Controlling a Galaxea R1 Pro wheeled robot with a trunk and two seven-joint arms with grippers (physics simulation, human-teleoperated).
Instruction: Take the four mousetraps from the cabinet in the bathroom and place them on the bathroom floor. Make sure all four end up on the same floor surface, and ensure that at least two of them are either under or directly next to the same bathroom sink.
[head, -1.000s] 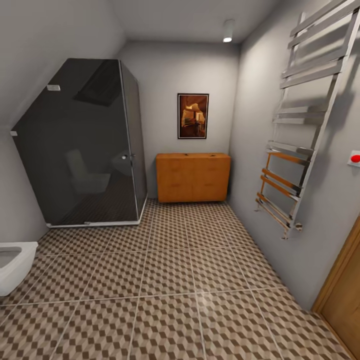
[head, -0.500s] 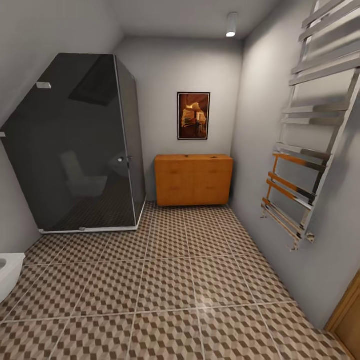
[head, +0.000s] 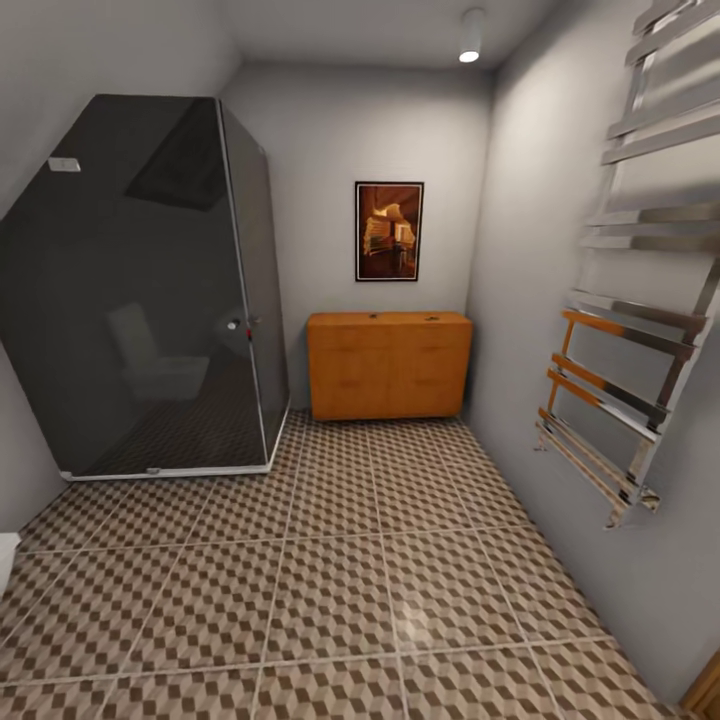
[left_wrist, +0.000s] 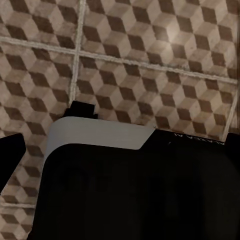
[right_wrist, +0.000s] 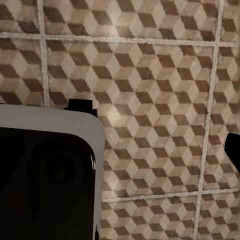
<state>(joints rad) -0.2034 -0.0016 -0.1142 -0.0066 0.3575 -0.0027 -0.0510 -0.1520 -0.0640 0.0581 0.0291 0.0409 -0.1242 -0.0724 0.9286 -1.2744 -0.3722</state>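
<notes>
Closer now, camera nearing the cabinet (head: 389, 365) at frame centre; approach squarely over the bathroom floor (head: 330, 560); gripper states apparently indeterminable.

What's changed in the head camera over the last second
The camera moved forward into the bathroom, so the whole view shifted: the cabinet looks nearer, the shower enclosure and towel rail spread outward, and the toilet has almost left the lower left edge. Nothing in the room itself moved; the bathroom floor looks the same.
</notes>
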